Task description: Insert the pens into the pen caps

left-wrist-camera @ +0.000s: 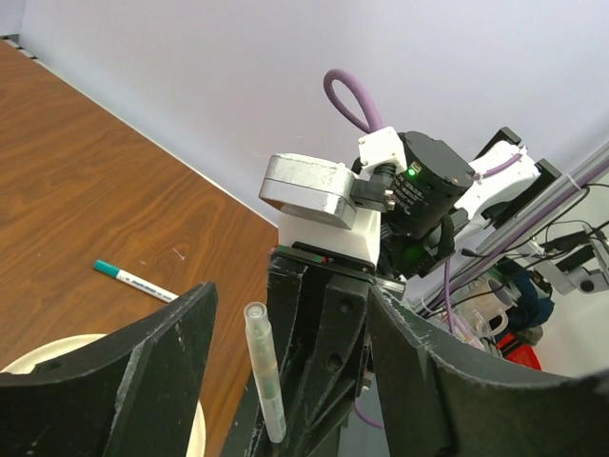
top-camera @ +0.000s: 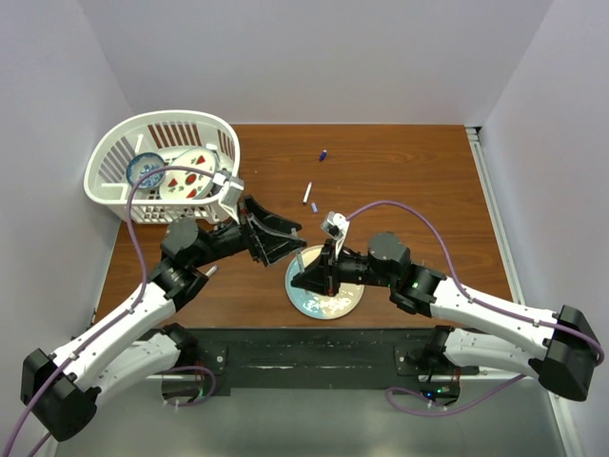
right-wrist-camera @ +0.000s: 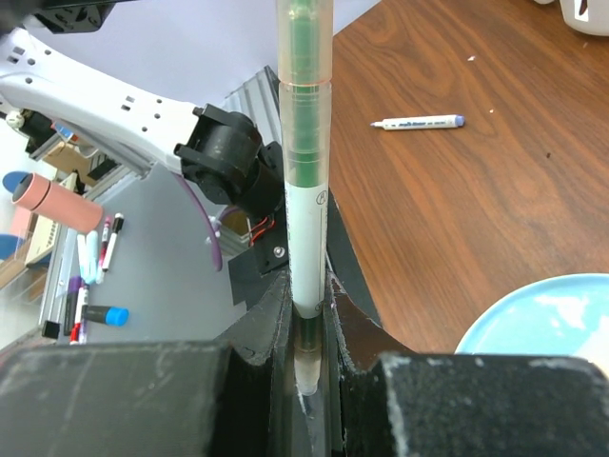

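Observation:
My right gripper [top-camera: 306, 274] [right-wrist-camera: 306, 314] is shut on a white-bodied pen [right-wrist-camera: 304, 190] with a green core and a clear end section. It holds the pen over the left rim of the round plate [top-camera: 328, 305]. The pen [left-wrist-camera: 264, 381] stands between the wide-apart fingers of my left gripper [top-camera: 288, 249] [left-wrist-camera: 285, 381], which is open and does not touch it. Another white pen [top-camera: 307, 193] [left-wrist-camera: 133, 278] [right-wrist-camera: 419, 122] lies on the table behind. A small purple cap [top-camera: 314, 207] lies beside it. A blue cap [top-camera: 324, 154] lies farther back.
A white basket [top-camera: 114, 143] holding a bowl and plates stands at the back left, close behind my left arm. The plate's edge shows in the left wrist view [left-wrist-camera: 48, 350] and in the right wrist view [right-wrist-camera: 542, 314]. White walls close in the table on three sides.

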